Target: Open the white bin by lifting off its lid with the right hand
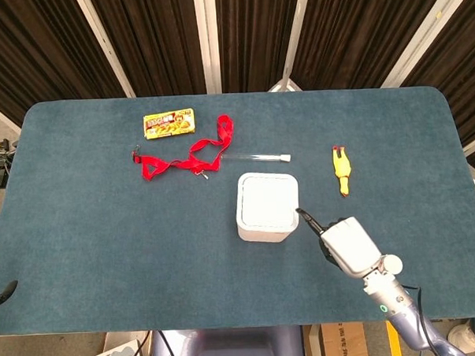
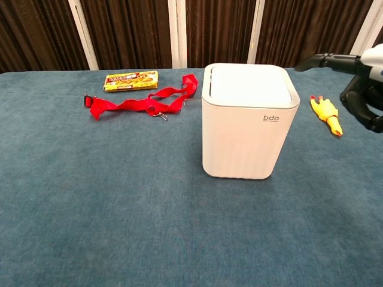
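The white bin (image 1: 267, 208) stands mid-table with its lid (image 1: 267, 199) seated flat on top; the chest view shows the bin (image 2: 248, 137) and the lid (image 2: 250, 84) closed. My right hand (image 1: 347, 248) hovers just right of and in front of the bin, holding nothing. One of its dark fingers (image 1: 305, 217) reaches toward the bin's near right corner. From the chest, the right hand (image 2: 362, 66) enters at the right edge at lid height, one finger stretched left and the others curved below. Only a dark tip of my left hand (image 1: 1, 295) shows at the table's front left edge.
A yellow rubber chicken (image 1: 342, 170) lies right of the bin, close to the hand's side. Behind the bin lie a clear tube (image 1: 256, 157), a red strap (image 1: 188, 157) and a yellow food box (image 1: 169, 123). The blue cloth reaches all table edges.
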Available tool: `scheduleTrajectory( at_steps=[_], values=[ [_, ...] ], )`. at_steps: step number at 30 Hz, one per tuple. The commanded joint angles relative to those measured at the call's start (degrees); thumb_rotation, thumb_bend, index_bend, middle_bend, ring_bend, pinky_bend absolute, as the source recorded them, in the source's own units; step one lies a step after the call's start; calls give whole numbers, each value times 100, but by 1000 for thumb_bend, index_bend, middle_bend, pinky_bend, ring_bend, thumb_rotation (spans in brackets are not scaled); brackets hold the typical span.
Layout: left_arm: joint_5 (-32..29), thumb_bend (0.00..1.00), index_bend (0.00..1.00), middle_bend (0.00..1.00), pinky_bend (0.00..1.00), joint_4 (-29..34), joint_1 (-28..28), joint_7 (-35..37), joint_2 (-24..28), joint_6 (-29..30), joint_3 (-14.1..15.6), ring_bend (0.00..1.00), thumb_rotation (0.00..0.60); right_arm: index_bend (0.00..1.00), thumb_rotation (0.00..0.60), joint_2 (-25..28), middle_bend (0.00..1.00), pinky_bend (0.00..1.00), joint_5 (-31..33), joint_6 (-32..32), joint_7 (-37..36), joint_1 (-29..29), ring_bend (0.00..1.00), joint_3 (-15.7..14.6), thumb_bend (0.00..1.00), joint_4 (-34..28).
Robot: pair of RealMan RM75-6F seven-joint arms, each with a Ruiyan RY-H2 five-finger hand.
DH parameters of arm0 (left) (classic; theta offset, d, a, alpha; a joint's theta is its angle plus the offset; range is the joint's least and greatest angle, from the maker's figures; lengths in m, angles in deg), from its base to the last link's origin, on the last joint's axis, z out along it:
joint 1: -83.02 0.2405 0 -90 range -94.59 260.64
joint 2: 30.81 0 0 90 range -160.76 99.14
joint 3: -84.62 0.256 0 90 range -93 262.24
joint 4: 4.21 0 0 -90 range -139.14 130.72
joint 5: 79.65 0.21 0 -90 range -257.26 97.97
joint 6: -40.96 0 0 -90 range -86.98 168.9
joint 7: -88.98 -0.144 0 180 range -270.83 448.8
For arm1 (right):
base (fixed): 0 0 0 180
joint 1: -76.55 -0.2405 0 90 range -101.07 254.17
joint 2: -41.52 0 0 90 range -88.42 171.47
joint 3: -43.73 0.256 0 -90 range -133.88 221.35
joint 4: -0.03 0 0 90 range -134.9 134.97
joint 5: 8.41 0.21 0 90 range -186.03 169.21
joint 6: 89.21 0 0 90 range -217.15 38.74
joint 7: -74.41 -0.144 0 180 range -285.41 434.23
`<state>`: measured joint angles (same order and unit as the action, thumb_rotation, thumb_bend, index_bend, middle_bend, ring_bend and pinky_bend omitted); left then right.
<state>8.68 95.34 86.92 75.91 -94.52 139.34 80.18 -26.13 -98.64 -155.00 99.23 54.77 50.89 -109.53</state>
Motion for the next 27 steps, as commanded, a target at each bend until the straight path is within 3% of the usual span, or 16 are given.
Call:
scheduleTrajectory(
  at_steps=[1, 22, 27],
  values=[
    [1, 46, 78, 0, 0, 0, 1, 9, 5, 3, -1, 0, 600, 111, 600, -8, 776, 770, 103, 139, 98, -98, 789, 8, 809, -87],
    [-67, 46, 78, 0, 0, 17, 5, 15, 7, -16, -13, 0, 600, 111, 600, -171, 775, 770, 783, 543, 829, -478, 789, -44, 809, -342],
    [-103, 46, 90, 0, 0, 37, 2, 17, 18, -27, -26, 0, 600, 203, 600, -214, 775, 770, 863, 576, 926, -519, 789, -103, 809, -338]
  ],
)
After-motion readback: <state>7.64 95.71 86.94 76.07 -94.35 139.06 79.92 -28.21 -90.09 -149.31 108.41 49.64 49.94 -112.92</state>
